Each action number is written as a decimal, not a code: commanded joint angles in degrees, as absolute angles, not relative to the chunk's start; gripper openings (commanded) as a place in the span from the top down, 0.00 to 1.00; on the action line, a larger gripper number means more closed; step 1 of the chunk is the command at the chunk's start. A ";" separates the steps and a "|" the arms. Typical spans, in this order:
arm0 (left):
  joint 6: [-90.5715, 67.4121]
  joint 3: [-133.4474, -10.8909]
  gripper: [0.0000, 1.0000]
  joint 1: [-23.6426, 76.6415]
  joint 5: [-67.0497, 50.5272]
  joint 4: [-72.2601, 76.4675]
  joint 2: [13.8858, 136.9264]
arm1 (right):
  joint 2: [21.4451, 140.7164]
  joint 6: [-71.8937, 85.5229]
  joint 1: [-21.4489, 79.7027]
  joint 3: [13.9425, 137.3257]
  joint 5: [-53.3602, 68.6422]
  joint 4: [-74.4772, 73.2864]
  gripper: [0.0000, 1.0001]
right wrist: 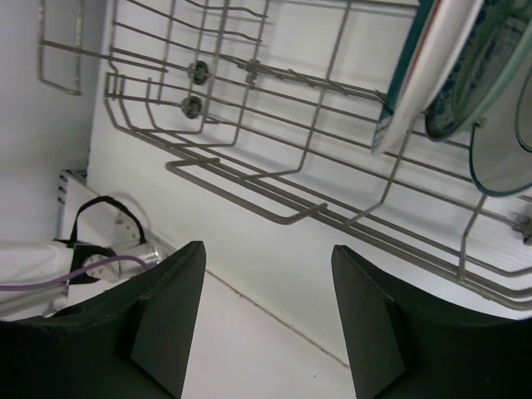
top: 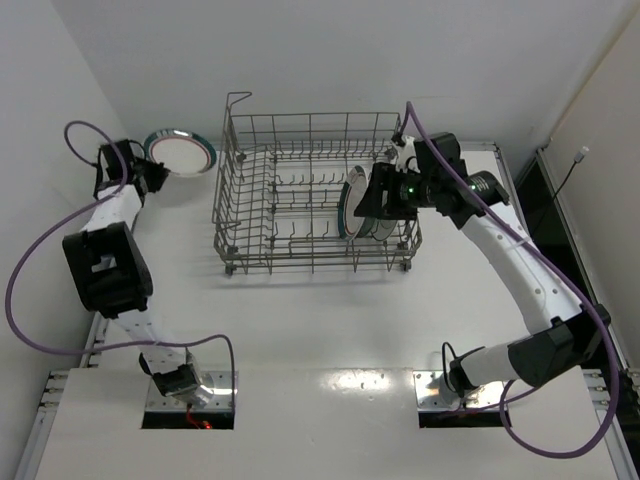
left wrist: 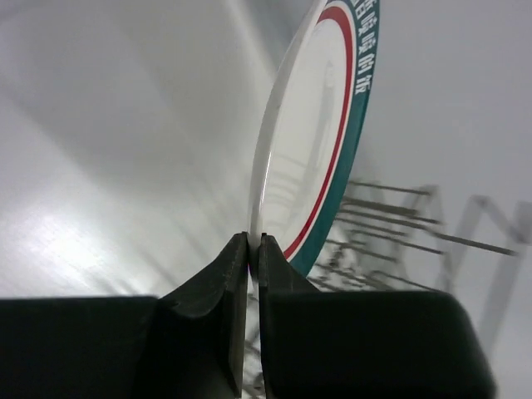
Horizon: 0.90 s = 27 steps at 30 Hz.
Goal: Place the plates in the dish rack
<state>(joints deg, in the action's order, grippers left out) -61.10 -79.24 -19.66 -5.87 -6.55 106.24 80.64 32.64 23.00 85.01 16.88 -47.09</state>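
My left gripper [top: 152,170] is shut on the rim of a white plate with a green-and-red banded rim [top: 181,151], holding it off the table at the far left, to the left of the grey wire dish rack [top: 300,160]. In the left wrist view the plate [left wrist: 307,133] stands edge-on between my fingers [left wrist: 253,249]. My right gripper [top: 372,196] is open and empty over the rack's right end, beside the plates standing there [top: 352,205]. The right wrist view shows a banded plate [right wrist: 420,71] and a teal-blue patterned plate [right wrist: 474,75] upright in the rack [right wrist: 249,141].
The rack's raised corner handle [top: 236,100] stands at its far left corner. The table's white walls close in at the left and back. The left arm's base and cable [right wrist: 100,262] show in the right wrist view.
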 commanded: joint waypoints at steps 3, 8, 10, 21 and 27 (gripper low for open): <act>-57.93 -89.81 1.00 -20.39 -3.61 -6.48 92.21 | 79.45 37.16 22.33 87.19 24.86 -37.39 0.39; -56.69 -93.16 1.00 -20.39 -2.29 -8.00 86.67 | 78.75 42.52 21.80 83.85 33.28 -26.56 0.38; -58.00 -93.69 1.00 -20.39 -5.07 -9.40 85.09 | 78.75 43.76 21.80 83.33 36.02 -23.92 0.38; -71.02 -76.91 1.00 4.29 -21.45 16.08 79.72 | 76.11 48.33 17.85 79.01 42.28 -1.24 0.19; -70.49 -73.39 1.00 12.12 -21.97 15.30 77.08 | 79.37 48.17 15.56 80.06 42.20 -1.29 0.19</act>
<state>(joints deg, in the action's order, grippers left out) -68.77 -72.62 11.31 -21.26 6.90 82.35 78.61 48.12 16.49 79.15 41.63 -4.89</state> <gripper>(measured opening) 0.036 0.808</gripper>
